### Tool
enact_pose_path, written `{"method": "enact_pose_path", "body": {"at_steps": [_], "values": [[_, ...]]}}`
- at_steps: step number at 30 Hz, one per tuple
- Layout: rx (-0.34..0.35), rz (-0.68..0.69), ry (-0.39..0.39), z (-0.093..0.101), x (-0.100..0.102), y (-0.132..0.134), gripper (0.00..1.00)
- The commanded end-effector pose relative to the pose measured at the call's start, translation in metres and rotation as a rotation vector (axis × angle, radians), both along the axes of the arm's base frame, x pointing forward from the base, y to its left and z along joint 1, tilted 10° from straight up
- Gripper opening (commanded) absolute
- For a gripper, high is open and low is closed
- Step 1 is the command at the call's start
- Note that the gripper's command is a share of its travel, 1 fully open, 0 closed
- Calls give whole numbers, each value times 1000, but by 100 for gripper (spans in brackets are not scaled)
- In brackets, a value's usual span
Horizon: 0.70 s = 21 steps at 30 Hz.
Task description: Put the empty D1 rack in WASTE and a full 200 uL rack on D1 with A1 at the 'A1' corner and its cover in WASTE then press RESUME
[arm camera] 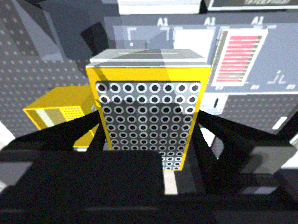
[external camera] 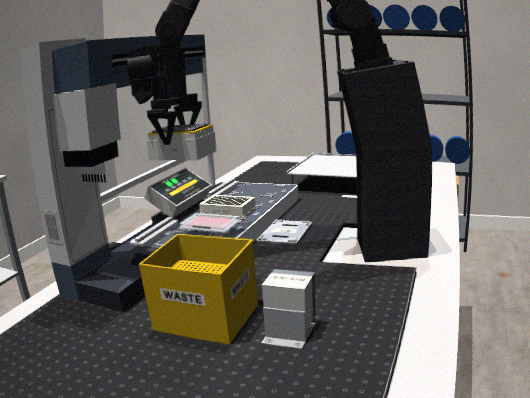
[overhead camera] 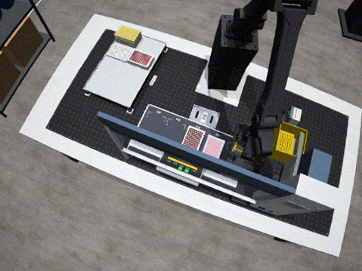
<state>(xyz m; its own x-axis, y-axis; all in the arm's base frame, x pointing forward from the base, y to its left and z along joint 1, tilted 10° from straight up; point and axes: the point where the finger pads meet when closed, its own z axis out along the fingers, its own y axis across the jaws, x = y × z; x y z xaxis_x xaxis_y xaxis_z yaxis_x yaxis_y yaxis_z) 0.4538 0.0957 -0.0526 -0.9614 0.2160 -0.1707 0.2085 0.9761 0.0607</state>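
Yellow-rimmed and boxy, the rack point(external camera: 182, 141) hangs high in the air, clamped between the black jaws of the gripper point(external camera: 173, 125), which stand wide across its body. From the wrist its top shows as a grey perforated grid of round holes point(arm camera: 150, 117) inside a yellow frame, with a pale smooth strip along one edge. It sits above the near end of the deck point(external camera: 265, 192), close under the blue gantry beam point(overhead camera: 191, 152) of the liquid handler.

WASTE point(external camera: 200, 287) is an open yellow square bin with thin flat walls and white labels, standing on the dotted black mat point(external camera: 325, 350) of the white surface point(external camera: 440, 280). Inside lies a yellow perforated rack point(external camera: 199, 267), flat and below the rim.

On the grey deck plate stand a low pale reservoir with a dark gridded top point(external camera: 227, 204) and, nearer, a flat pink plate point(external camera: 209, 223), each in its own nest. A small grey nest plate point(external camera: 285, 231) lies beside the deck. A plain grey box point(external camera: 288, 307) stands just right of WASTE.

On the flat grey shelf top point(overhead camera: 117, 82) sit three more pieces at its far end: a yellow-topped rack point(overhead camera: 127, 34), a white gridded one point(overhead camera: 118, 51) and a red one point(overhead camera: 141, 58)
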Motion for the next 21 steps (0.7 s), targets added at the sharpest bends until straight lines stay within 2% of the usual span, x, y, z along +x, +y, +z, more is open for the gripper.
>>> {"method": "enact_pose_path", "body": {"at_steps": [1,4,7,11,14,21], "values": [[-5,19,7,-4,4,3,0],[-5,19,7,-4,4,3,0],[-2,15,-7,1,15,3,0],[-2,9,-7,1,17,-1,0],[-4,5,6,-2,11,-4,0],[-1,7,-7,2,19,-3,0]]}}
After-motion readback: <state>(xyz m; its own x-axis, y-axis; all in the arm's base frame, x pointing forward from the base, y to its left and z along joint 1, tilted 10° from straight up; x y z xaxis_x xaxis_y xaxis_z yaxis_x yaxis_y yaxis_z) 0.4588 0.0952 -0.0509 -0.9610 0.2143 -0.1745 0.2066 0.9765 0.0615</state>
